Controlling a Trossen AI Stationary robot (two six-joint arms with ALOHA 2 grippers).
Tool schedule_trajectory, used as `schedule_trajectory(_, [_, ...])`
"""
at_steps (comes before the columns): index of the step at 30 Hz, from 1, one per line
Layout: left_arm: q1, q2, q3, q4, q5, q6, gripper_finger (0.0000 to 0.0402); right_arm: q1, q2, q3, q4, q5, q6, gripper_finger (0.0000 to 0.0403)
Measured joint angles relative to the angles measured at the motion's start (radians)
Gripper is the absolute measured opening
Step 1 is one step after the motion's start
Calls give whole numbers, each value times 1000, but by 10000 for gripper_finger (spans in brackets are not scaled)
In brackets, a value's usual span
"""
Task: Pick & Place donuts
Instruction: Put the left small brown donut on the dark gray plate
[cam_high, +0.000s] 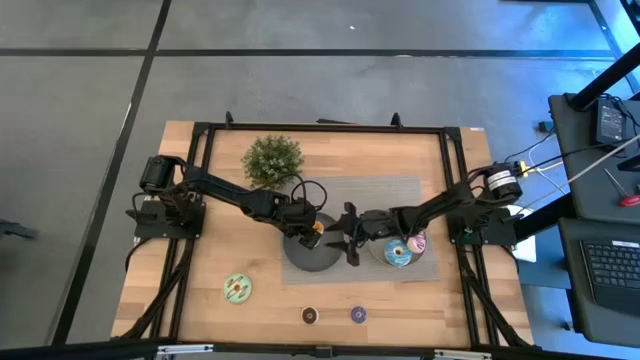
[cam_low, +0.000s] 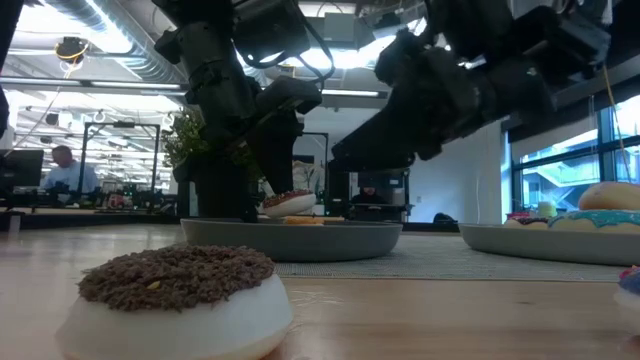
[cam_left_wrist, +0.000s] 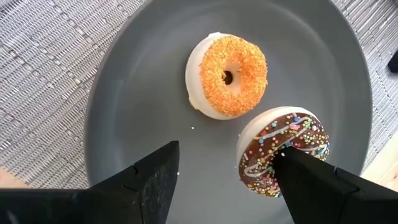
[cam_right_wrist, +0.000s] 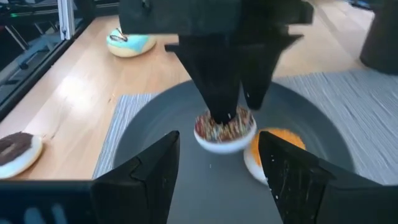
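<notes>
While the left gripper (cam_high: 312, 232) hangs over the dark plate (cam_high: 300, 258), the step in hand looks like setting a donut down there. Left of the plate, well apart on the bare wood, lies the green donut (cam_high: 238, 288). On the plate itself sits the orange donut (cam_left_wrist: 229, 74), and just beside it the chocolate donut (cam_left_wrist: 283, 151) with sprinkles. The left gripper's fingers (cam_left_wrist: 146, 180) stand wide apart in its wrist view, one tip over bare plate, the other over the chocolate donut's edge; the right wrist view shows that donut (cam_right_wrist: 224, 129) right under the tips, and I cannot tell for sure whether it already rests on the plate or still hangs from one finger. Below the plate, near the table's front edge, two mini donuts wait: a brown one (cam_high: 310, 316) and a purple one (cam_high: 358, 315). Right of the plate, the right gripper (cam_high: 352, 240) hovers at its rim, fingers spread and empty. Further right, the pale bowl (cam_high: 388, 262) holds the blue donut (cam_high: 398, 252) and the pink donut (cam_high: 416, 241).

Next, the left arm needs a straight lift clear of the chocolate donut without dragging it.
</notes>
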Motion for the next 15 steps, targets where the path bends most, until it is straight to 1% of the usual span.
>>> schedule_trajectory(8, [0,0,0,0,0,0,247,0,96,91,-10,-14,-4,220])
schedule_trajectory(15, [-1,0,0,0,0,0,247,-2,129,119,-8,-16,-4,220])
